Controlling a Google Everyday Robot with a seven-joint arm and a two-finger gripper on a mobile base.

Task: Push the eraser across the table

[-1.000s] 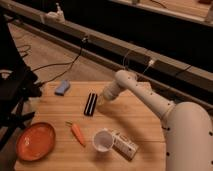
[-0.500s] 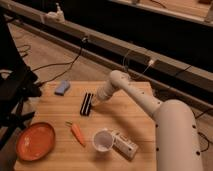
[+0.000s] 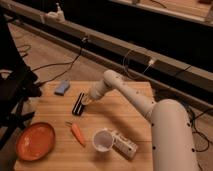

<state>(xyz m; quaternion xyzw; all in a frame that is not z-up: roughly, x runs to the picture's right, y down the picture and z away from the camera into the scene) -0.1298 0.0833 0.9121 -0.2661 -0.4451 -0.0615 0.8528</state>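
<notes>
The eraser (image 3: 79, 103), a flat black bar with a pale lengthwise line, lies on the light wooden table (image 3: 130, 117) left of centre, its long side running near to far. My gripper (image 3: 87, 99) is at the end of the white arm and sits right against the eraser's right side, low over the tabletop.
A small blue block (image 3: 62, 87) lies at the far left of the table. An orange plate (image 3: 35, 141) sits at the near left corner. A carrot (image 3: 76, 133), a white cup (image 3: 102, 140) and a white-grey remote-like device (image 3: 123, 144) lie near the front. Cables run over the floor behind.
The arm has swung left and the eraser has slid left across the table with the gripper against it.
</notes>
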